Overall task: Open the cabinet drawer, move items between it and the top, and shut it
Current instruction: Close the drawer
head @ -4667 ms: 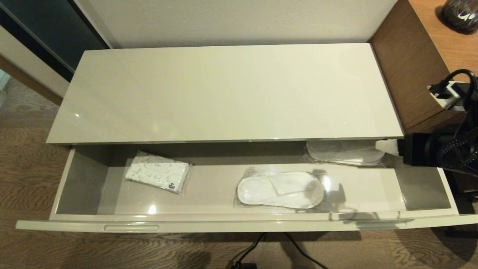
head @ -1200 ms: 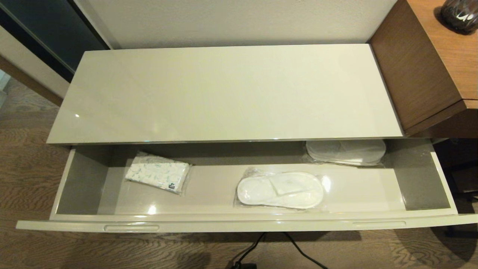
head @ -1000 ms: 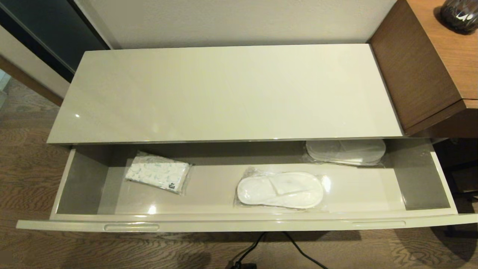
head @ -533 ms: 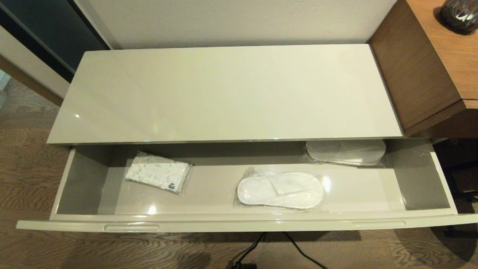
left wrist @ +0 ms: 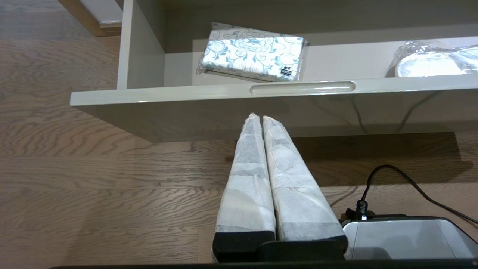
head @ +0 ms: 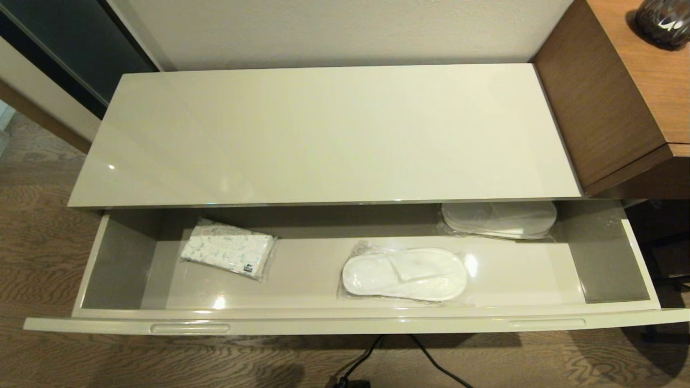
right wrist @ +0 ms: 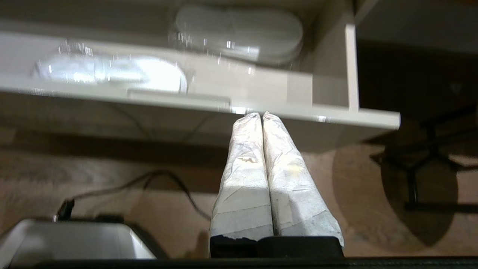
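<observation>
Standing pulled fully out in the head view, the cabinet drawer (head: 345, 323) is stretching across the lower half of the frame beneath the top (head: 329, 134), which is filling the middle. A wrapped pair of slippers (head: 404, 274) is lying on the drawer floor right of centre, and a second wrapped pair (head: 498, 218) is sitting at the back right, partly tucked under the top's front edge. A white-and-blue patterned packet (head: 227, 249) is resting at the left of the drawer. A brown desk (head: 620, 91) is rising at the right edge. Neither arm is showing here.

In the left wrist view, the left gripper (left wrist: 260, 117) is hanging low in front of the drawer face (left wrist: 224, 112), its wrapped fingers (left wrist: 250, 175) pressing together with nothing between them. The packet (left wrist: 254, 52) is showing at upper centre, above an oblong pull (left wrist: 302, 88).

In the right wrist view, the right gripper (right wrist: 261, 115) is likewise pointing at the drawer front (right wrist: 186, 112), fingers (right wrist: 246, 175) closed on nothing. Both slipper pairs are showing inside, one at upper left (right wrist: 112, 73), the other at top centre (right wrist: 242, 31).
</observation>
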Tool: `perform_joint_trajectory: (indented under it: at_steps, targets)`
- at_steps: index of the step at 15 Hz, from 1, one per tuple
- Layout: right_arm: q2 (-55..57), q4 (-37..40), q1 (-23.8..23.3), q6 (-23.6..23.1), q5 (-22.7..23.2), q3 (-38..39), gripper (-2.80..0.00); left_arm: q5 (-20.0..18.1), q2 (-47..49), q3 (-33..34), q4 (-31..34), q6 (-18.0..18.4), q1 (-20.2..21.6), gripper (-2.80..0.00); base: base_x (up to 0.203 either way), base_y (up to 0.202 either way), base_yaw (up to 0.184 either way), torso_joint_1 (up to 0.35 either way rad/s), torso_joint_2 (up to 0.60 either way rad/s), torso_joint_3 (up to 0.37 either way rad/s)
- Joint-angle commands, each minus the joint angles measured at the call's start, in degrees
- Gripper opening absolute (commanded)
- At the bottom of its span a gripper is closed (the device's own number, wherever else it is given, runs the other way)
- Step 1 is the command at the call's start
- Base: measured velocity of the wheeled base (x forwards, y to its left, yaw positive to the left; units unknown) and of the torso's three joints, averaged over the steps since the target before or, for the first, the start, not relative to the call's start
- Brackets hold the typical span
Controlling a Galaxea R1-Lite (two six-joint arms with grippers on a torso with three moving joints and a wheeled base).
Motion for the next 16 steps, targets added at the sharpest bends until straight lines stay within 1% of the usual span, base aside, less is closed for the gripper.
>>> perform_joint_trajectory:
  at_steps: [1, 10, 14, 16]
  targets:
    - [0.2, -1.6, 0.0, -0.1, 0.1, 0.7, -2.80, 0.0, 0.1, 0.0, 0.0, 0.0, 0.0, -2.80, 0.000, 0.000, 0.000, 0.000, 0.00, 0.000]
    - [0.3, -1.0, 0.0, -0.7, 0.2, 0.6, -2.80, 0.0, 0.1, 0.0, 0.0, 0.0, 0.0, -2.80, 0.000, 0.000, 0.000, 0.000, 0.00, 0.000]
    - [0.2, 1.1, 0.0, -0.9, 0.2, 0.1, -2.80, -0.2, 0.1, -0.1, 0.1, 1.6, 0.0, -2.80, 0.000, 0.000, 0.000, 0.000, 0.00, 0.000]
    - [0.2, 1.2, 0.0, -0.8, 0.2, 0.0, -2.80, 0.0, 0.1, -0.1, 0.2, 1.8, 0.0, -2.80, 0.000, 0.000, 0.000, 0.000, 0.00, 0.000]
